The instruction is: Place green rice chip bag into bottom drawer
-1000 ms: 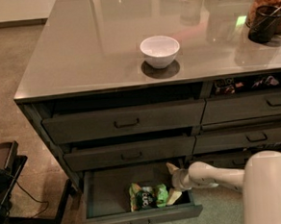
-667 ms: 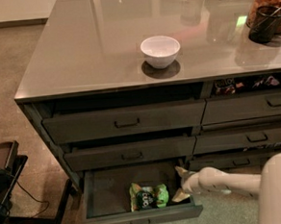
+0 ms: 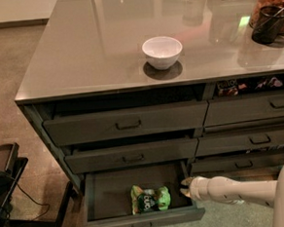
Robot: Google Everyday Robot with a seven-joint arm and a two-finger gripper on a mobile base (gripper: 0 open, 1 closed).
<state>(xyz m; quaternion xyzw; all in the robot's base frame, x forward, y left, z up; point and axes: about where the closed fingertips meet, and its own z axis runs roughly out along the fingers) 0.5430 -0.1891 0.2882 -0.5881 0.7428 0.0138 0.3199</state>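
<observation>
Inside drawer (image 3: 109, 196): bag (image 3: 150, 199) lying loose; gripper (image 3: 185, 187) just beside, partly closed, likely on side wall. Risk: clipping side wall, or snagging bag, on withdrawal.

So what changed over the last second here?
The gripper has drawn back to the right, away from the bag, and a gap now shows between them. The bag lies free in the open bottom drawer. Bag, drawer and bowl have stayed where they were.
</observation>
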